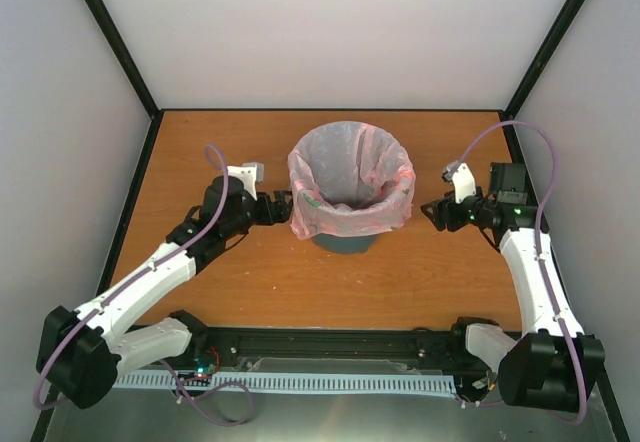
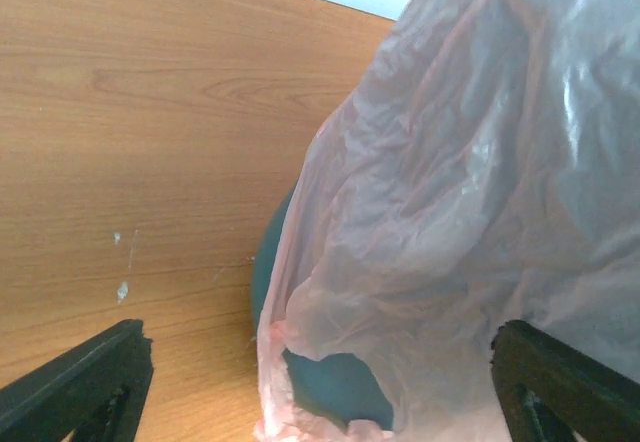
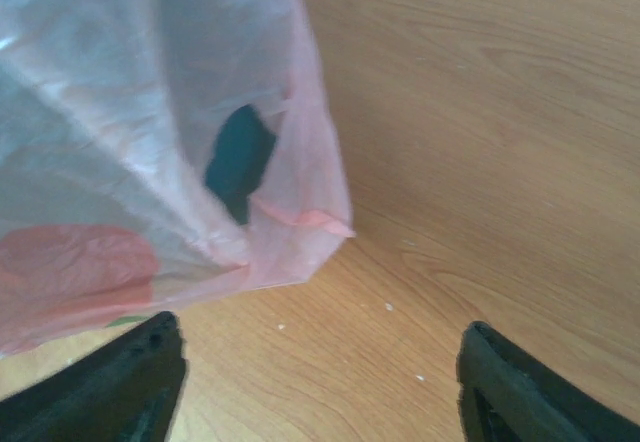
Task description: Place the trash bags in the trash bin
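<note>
The teal-green trash bin (image 1: 345, 243) stands upright at the table's middle. The translucent pink trash bag (image 1: 352, 177) lines it, its edge folded over the rim and hanging down the outside. My left gripper (image 1: 283, 208) is open just left of the bin, beside the bag's hanging edge (image 2: 440, 222); bin wall (image 2: 340, 382) shows under the bag. My right gripper (image 1: 430, 212) is open just right of the bin, apart from the bag (image 3: 150, 152). A teal patch of bin (image 3: 238, 157) shows through a gap. Neither gripper holds anything.
The wooden table (image 1: 250, 282) is walled by white panels with black corner posts at the back and sides. A black rail (image 1: 330, 342) runs along the near edge between the arm bases. Small white specks (image 3: 388, 307) lie on the wood.
</note>
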`<state>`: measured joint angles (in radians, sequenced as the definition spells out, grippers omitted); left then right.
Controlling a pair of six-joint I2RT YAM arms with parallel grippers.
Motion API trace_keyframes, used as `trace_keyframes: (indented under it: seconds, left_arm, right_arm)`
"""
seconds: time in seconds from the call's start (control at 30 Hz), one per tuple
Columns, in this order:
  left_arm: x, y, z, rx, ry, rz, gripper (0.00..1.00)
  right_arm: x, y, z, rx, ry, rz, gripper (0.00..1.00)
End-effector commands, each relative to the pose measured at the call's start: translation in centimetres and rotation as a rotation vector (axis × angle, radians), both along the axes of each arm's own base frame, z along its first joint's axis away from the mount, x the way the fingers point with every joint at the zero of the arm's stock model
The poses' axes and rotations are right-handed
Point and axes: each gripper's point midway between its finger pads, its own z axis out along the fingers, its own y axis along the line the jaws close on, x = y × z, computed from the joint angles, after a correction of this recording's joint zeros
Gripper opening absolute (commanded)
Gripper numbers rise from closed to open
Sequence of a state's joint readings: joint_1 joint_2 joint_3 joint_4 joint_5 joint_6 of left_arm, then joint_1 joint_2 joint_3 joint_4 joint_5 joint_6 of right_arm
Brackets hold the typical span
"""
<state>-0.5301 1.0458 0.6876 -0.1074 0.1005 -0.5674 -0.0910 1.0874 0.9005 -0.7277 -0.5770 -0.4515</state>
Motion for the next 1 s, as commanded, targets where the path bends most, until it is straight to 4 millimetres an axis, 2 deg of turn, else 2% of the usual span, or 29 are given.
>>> trace_keyframes:
  seconds: [0.0,0.1,0.13,0.33,0.5,0.57,0.63,0.8,0.97]
  left_arm:
    - [-1.0,0.7,0.9,0.076,0.073,-0.009,0.99]
    - [-1.2,0.3,2.9,0.100,0.070,-0.057,1.00]
    - [-1.0,0.4,3.6,0.122,0.057,-0.057,1.00]
    - [1.3,2.0,9.0,0.253,-0.072,0.010,1.00]
    - [3.3,5.2,13.9,0.344,-0.205,0.197,1.00]
    - [3.6,6.3,14.6,0.359,-0.258,0.215,1.00]
    - [3.6,7.3,14.1,0.325,-0.265,0.216,1.00]
    - [2.3,7.2,11.8,0.307,-0.306,0.149,1.00]
    - [1.9,8.7,12.5,0.326,-0.345,0.218,1.00]
  right_arm:
    - [2.0,-2.9,2.7,-0.027,-0.100,-0.185,0.80]
    - [3.1,-4.5,6.0,-0.032,-0.207,-0.296,0.98]
    - [3.2,-4.8,7.1,-0.028,-0.239,-0.323,1.00]
    - [4.2,-5.5,14.6,0.146,-0.371,-0.477,1.00]
    - [4.7,-4.1,18.5,0.232,-0.401,-0.419,1.00]
    - [4.8,-3.9,19.6,0.235,-0.412,-0.403,1.00]
    - [4.5,-4.0,19.9,0.243,-0.448,-0.407,1.00]
    - [2.7,-4.3,18.0,0.220,-0.519,-0.427,1.00]
    - [1.8,-4.7,17.2,0.170,-0.594,-0.425,1.00]
